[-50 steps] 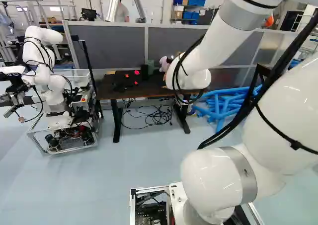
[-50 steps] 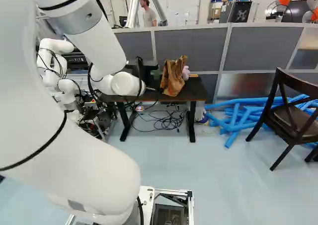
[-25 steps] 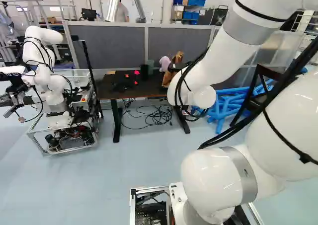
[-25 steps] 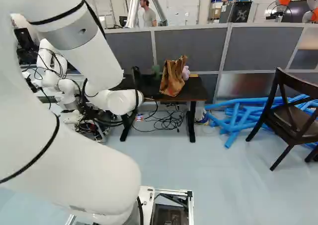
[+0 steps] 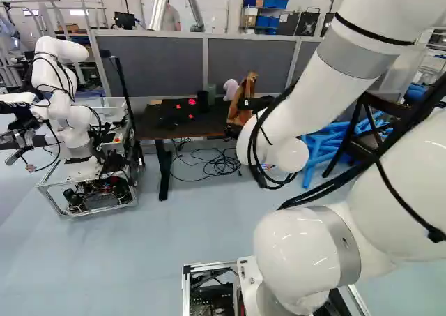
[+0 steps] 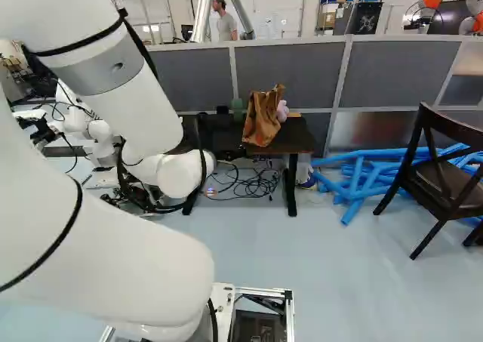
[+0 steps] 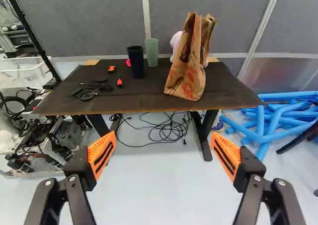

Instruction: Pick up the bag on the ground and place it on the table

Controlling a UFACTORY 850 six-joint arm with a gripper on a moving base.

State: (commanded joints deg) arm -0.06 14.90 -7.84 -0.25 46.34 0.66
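Note:
In the left base view the black gripper [image 5: 252, 103] shows only in part, in front of the bag [image 5: 247, 87] and beyond the white wrist. The wrist view shows the gripper [image 7: 164, 158] wide open, nothing between its orange-padded fingers. Ahead of it, the brown paper bag [image 7: 186, 78] stands upright on the dark table [image 7: 134, 98], towards the end near the blue tubes. The right base view gives the whole bag [image 6: 262, 119] on the table [image 6: 302, 137], clear of my arm.
A black cup [image 7: 135, 61], a green cup [image 7: 151, 52], a plush toy [image 7: 176, 40] and small tools share the tabletop. Cables [image 7: 166, 130] lie beneath it. Blue tubes [image 6: 362, 177] and a dark chair [image 6: 445, 176] stand right of the table. Another robot [image 5: 63, 100] is at the left.
My arm has swung its wrist lower and nearer, rightward in the left base view and leftward in the right one. The base and the bag have stayed put.

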